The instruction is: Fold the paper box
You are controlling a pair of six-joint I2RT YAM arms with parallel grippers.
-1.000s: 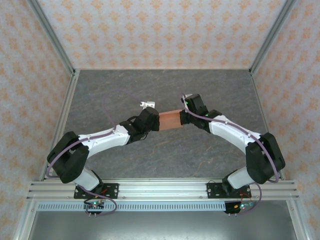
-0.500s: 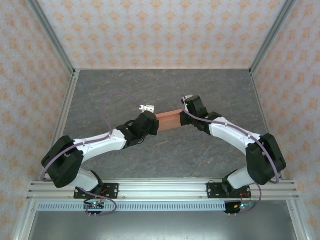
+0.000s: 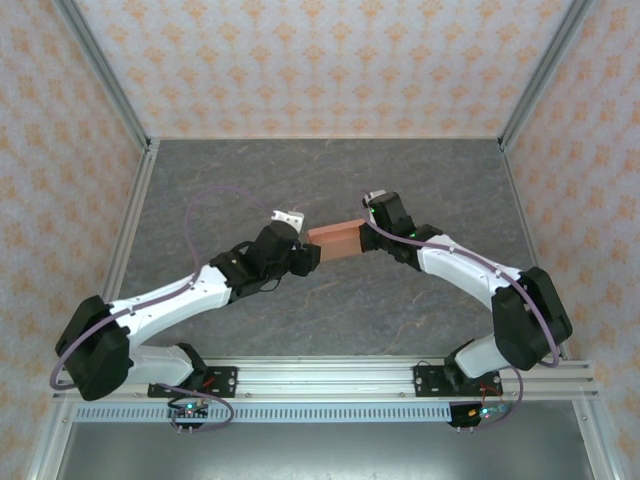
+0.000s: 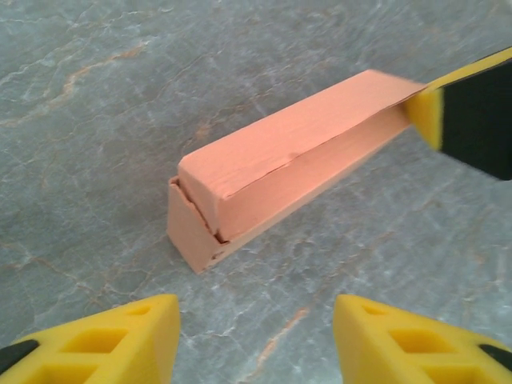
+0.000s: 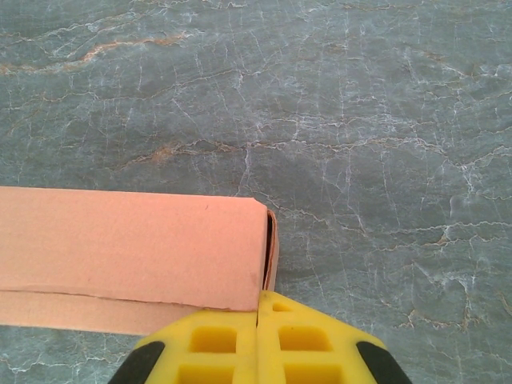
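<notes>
left hand: now half open, released, backed off near end | right hand: shut tight, apparently pinching far edge (contact hidden) | paper box: squared up, in the air between hands | near flap slightly ajar; fold nearly complete

left end effector: opened | let go of paper box | withdrew

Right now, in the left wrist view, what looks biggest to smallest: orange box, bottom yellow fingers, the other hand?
1. paper box.
2. two fingers of the left hand, alike, enlarged by nearness.
3. right hand, cut off by the frame, so unsure.
</notes>
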